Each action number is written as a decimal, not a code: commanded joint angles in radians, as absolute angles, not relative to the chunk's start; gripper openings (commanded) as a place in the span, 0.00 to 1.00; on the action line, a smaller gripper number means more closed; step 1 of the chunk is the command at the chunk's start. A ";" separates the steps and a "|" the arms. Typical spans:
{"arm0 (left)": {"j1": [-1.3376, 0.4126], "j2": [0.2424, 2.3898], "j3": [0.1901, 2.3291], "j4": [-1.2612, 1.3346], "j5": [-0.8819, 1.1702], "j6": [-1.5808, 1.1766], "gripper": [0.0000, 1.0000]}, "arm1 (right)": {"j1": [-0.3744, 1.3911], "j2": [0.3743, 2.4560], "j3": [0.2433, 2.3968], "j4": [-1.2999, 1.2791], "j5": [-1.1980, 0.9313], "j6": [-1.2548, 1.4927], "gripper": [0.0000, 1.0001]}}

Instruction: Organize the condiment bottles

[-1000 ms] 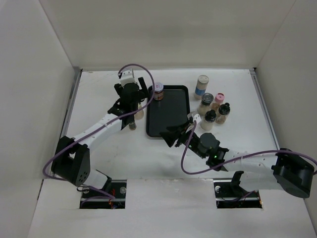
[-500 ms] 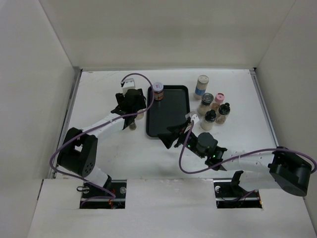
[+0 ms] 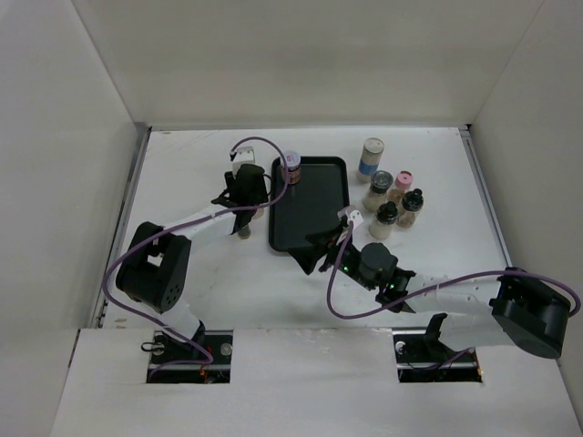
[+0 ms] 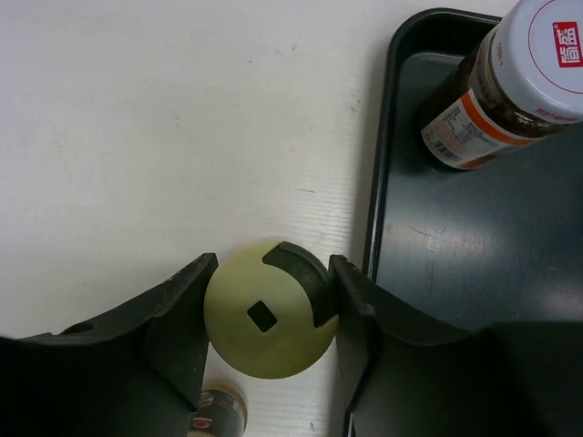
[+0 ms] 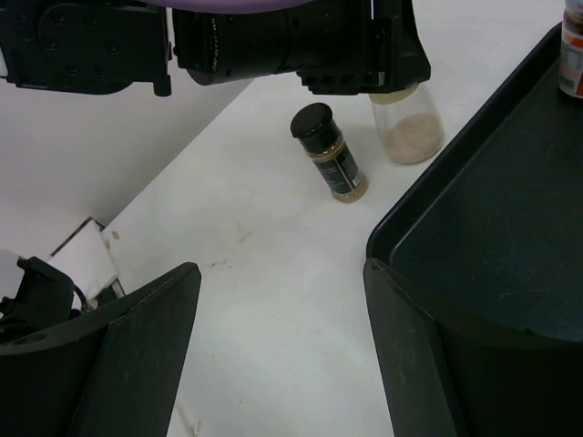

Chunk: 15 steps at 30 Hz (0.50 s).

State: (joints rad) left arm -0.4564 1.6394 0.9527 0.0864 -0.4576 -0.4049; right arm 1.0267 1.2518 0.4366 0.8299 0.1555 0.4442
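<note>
Left hand [image 4: 271, 278] is clamped on the yellow-cap jar [image 4: 271, 323], with a finger [image 4: 178, 319] touching the cap on each side. The jar stands on the counter [image 4: 137, 137]; the right wrist view shows beige powder in the bottom. Black-cap bottle [image 5: 330, 157] with brownish contents is on the counter just beside that jar, on the near side of the left hand, with a gap between the two. Black tray [image 3: 314, 214] lies immediately right of the left hand, its left rim close against the right finger. Brown-filled jar [image 4: 510, 86] with a whitish cap stands inside the tray at the far-left corner, ahead and to the right of the left hand's fingers and apart from them.

Right hand [image 5: 280, 273] has its fingers wide apart and holds nothing. It is at the tray's near-left corner, with bare counter under the gap and the tray rim by its right finger.

Five more bottles stand in a cluster on the counter off the tray's right side, to the right of and beyond the right hand:
- blue-label bottle [image 3: 370, 159], farthest
- grey-cap jar [image 3: 379, 189]
- pink-cap bottle [image 3: 401, 185]
- inner black-capped bottle [image 3: 386, 218], nearest the right hand
- outer black-capped bottle [image 3: 411, 208]
</note>
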 commanded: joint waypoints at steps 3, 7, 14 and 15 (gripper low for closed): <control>-0.453 1.586 1.023 0.146 -0.466 -0.402 0.34 | 1.018 1.253 0.474 0.861 0.138 0.459 0.78; -0.467 1.551 1.084 0.195 -0.502 -0.365 0.33 | 1.019 1.250 0.474 0.865 0.138 0.453 0.78; -0.524 1.647 1.221 0.173 -0.446 -0.354 0.33 | 1.015 1.246 0.469 0.862 0.143 0.460 0.79; -0.536 1.667 1.236 0.166 -0.442 -0.356 0.33 | 1.010 1.247 0.469 0.859 0.143 0.460 0.79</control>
